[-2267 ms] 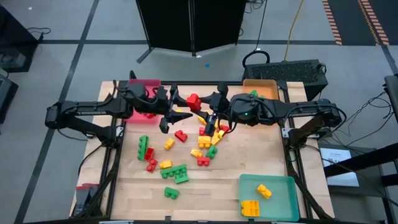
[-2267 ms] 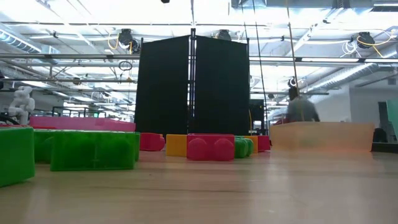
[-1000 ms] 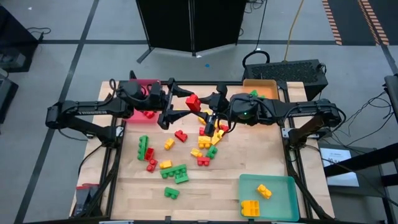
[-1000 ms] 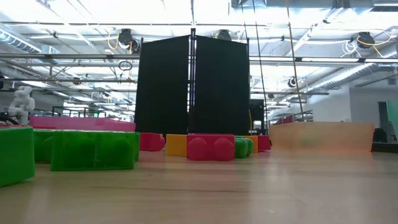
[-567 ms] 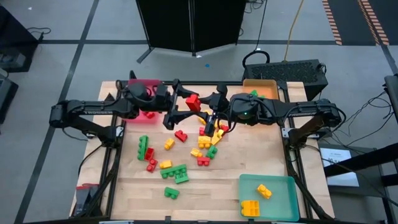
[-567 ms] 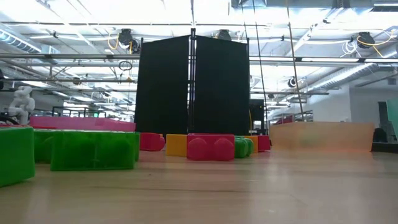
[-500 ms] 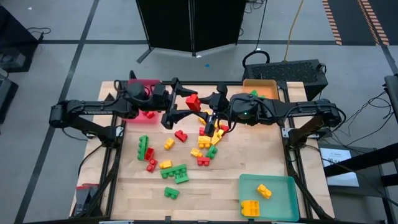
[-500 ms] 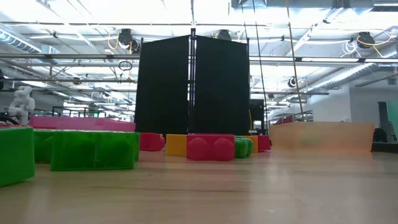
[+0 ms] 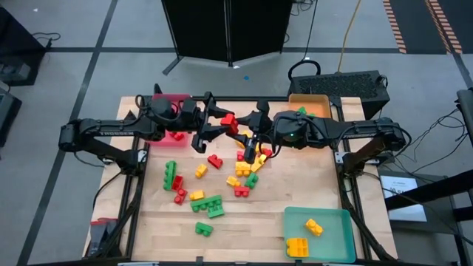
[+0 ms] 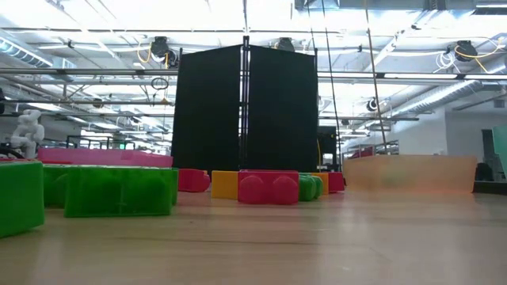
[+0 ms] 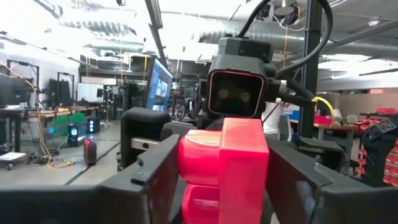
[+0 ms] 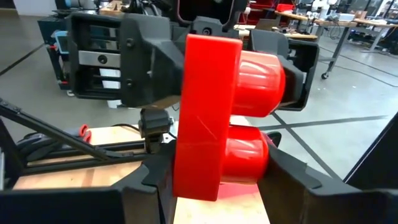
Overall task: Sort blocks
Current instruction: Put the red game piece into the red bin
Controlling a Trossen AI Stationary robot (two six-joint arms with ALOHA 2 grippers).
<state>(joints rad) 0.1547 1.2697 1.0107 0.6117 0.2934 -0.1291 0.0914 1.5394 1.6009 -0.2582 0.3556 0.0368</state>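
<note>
Handing off red block (image 9: 230, 120) at upper centre: right gripper (image 9: 241, 125) clamped, left gripper (image 9: 216, 124) closing; needed firm left grip before release.

Both tools (image 9: 230, 124) face to face.

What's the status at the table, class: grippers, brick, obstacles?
Left gripper and right gripper both clamp one red studded plastic brick, mid-air above the table. Handover underway. Nothing blocking.

We see 3 trays on the wooden table (image 9: 295, 196): a pink tray (image 9: 171, 98) and an orange tray (image 9: 314, 104) at the far corners, a teal tray (image 9: 332, 235) nearest. A black screen (image 9: 222, 29) stands beyond.
</note>
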